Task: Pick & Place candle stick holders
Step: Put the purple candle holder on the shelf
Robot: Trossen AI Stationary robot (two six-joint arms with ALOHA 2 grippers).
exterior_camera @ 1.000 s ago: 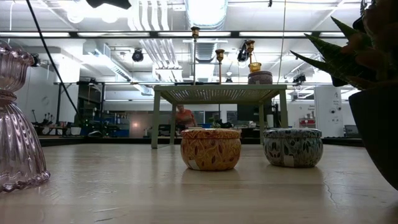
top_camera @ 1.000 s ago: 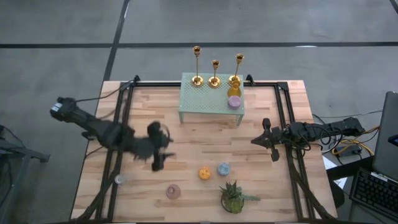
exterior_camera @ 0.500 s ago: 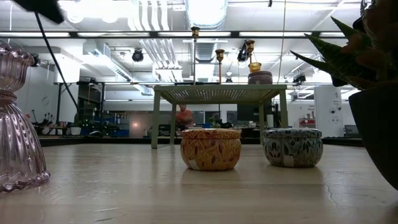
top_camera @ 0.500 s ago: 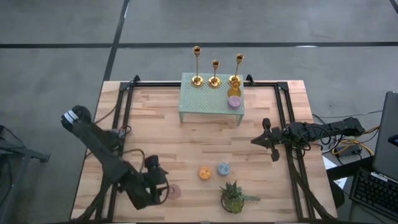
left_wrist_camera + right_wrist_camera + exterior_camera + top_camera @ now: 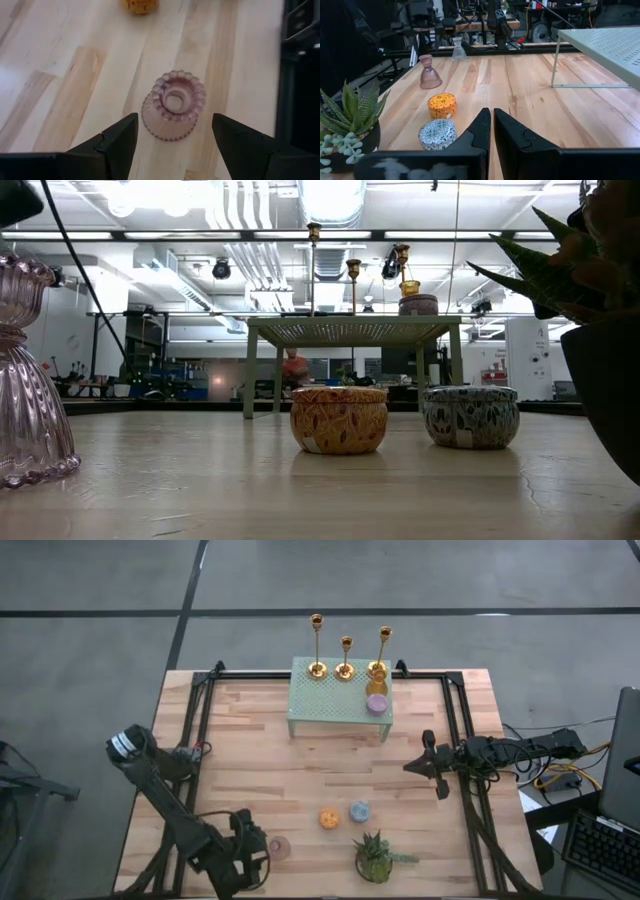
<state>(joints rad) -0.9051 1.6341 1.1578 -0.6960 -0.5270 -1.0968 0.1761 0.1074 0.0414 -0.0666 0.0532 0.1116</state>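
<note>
Three gold candle stick holders stand by their round bases on the far edge of a green mesh stand; they also show in the low view. My left gripper is open near the table's near edge, pointing down toward a pink ribbed glass holder. That holder stands upright on the table, and the fingers are still short of it and higher than its top. My right gripper is shut and empty at the table's right side.
An orange tin and a blue tin sit near the middle front, with a potted plant beside them. A yellow glass holder and a purple puck sit on the stand. A clear glass holder stands at the left.
My left gripper has swung from the table's middle left toward the near edge and has come near the pink glass holder, turning to point down at it. The holder and all other things have stayed where they were.
</note>
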